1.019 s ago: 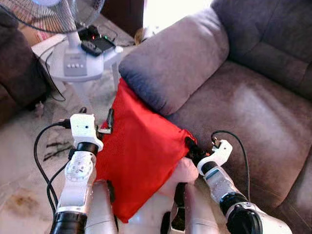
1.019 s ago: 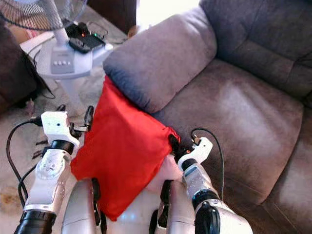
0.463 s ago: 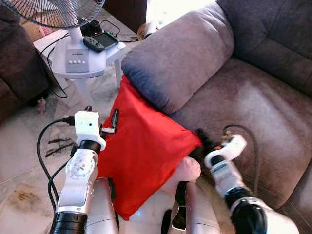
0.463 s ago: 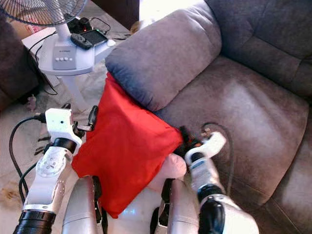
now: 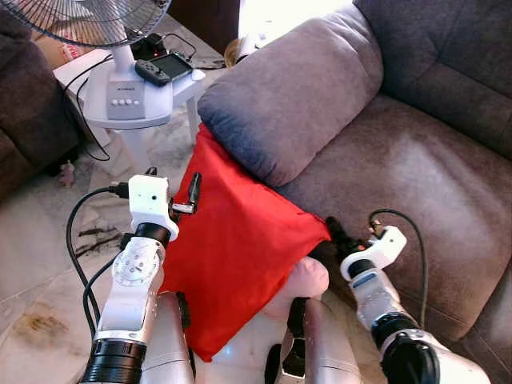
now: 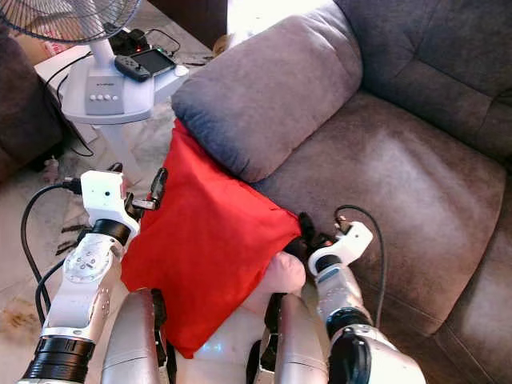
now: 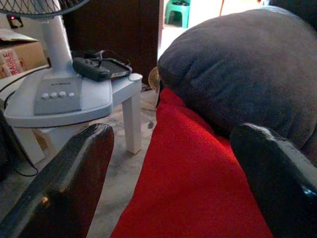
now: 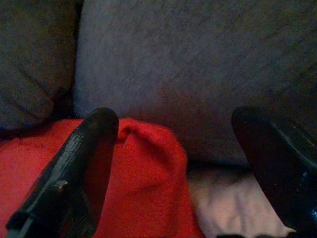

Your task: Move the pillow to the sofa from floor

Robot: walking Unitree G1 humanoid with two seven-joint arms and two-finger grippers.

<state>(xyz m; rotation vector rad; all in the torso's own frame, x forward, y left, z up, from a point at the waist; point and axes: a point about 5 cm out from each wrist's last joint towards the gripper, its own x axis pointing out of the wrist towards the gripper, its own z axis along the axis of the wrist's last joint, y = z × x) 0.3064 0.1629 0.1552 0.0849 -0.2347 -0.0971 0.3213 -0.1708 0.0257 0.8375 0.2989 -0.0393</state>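
A red pillow [image 5: 240,248] stands on edge in front of me, its top leaning on the grey sofa's armrest [image 5: 296,88] and its right corner against the sofa front. My left gripper [image 5: 173,179] is at the pillow's upper left edge, open; in the left wrist view the red cloth [image 7: 193,188] lies between its fingers [image 7: 64,183]. My right gripper [image 5: 334,236] is at the pillow's right corner, also open, with that corner [image 8: 143,188] between its fingers [image 8: 84,158]. The sofa seat [image 5: 416,176] lies to the right.
A white side table [image 5: 192,84] to the front left carries a fan base [image 5: 120,100] and a game controller [image 5: 152,70]. Cables [image 5: 92,236] trail over the marble floor. A dark seat [image 5: 28,120] stands far left. Pale pink cloth [image 5: 298,282] lies under the pillow.
My right gripper has shifted rightward along the sofa front, staying at the pillow's right corner. My left gripper has crept closer to the pillow's left edge. The camera tilted slightly.
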